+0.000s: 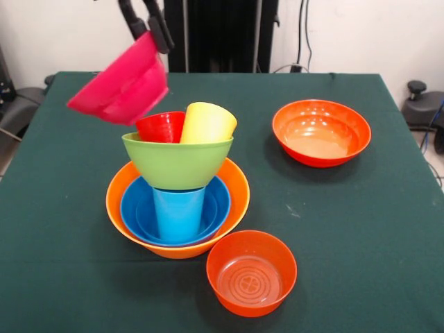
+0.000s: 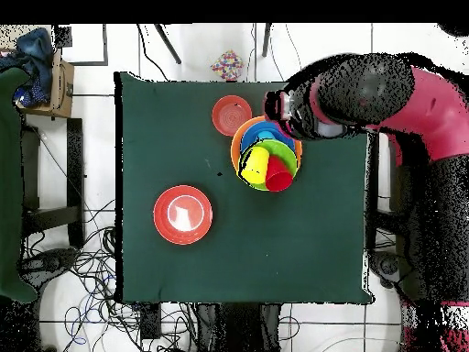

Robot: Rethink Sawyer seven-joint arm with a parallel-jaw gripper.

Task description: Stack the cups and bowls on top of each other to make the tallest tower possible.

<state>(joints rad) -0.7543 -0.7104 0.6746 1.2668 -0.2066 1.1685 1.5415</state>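
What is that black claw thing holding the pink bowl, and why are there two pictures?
The claw is the end effector of a robot arm, which is red and black. It pinches the rim of a magenta-pink bowl and holds it tilted in the air above the tower. One picture looks across the green table toward a wall. The other looks straight down from above. The tower starts with a big pale orange bowl, then a blue bowl, a light blue cup and a lime green bowl with a red cup and a yellow cup inside. Two red-orange bowls wait on the table.
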